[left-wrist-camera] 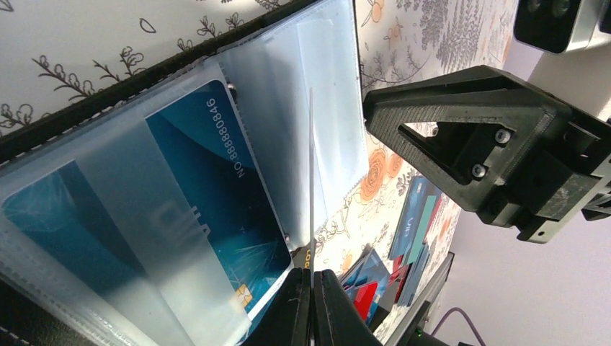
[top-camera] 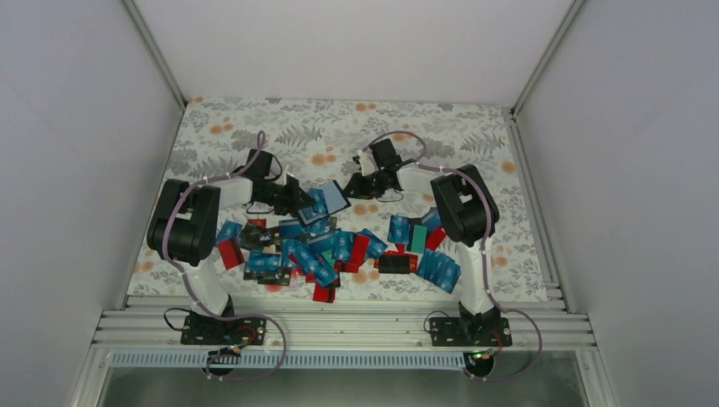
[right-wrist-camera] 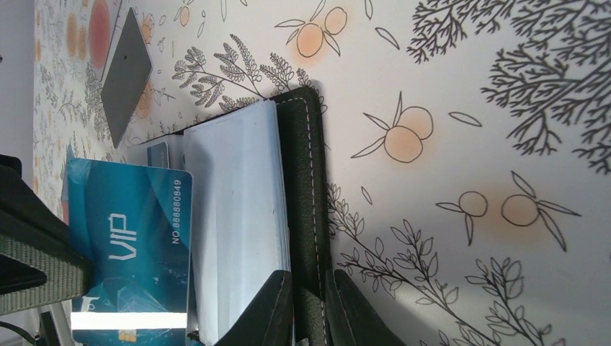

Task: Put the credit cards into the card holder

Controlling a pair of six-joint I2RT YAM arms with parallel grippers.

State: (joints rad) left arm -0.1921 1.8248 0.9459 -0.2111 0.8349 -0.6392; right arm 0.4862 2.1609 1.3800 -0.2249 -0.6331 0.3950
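Note:
The card holder is held open off the floral table behind the card pile, and my right gripper is part open around its black stitched cover. That cover fills the narrow gap between the right jaws. A blue VIP card lies among the holder's frosted sleeves, partly covered by one. My left gripper is shut on a thin sheet seen edge-on; sleeve or card, I cannot tell. It sits left of the holder. Several loose credit cards, blue, red and teal, are heaped in front.
A black flat piece lies at the pile's right side. A grey flat card rests on the cloth beyond the holder. One of the right gripper's fingers hangs close to the left camera. A metal rail borders the near edge.

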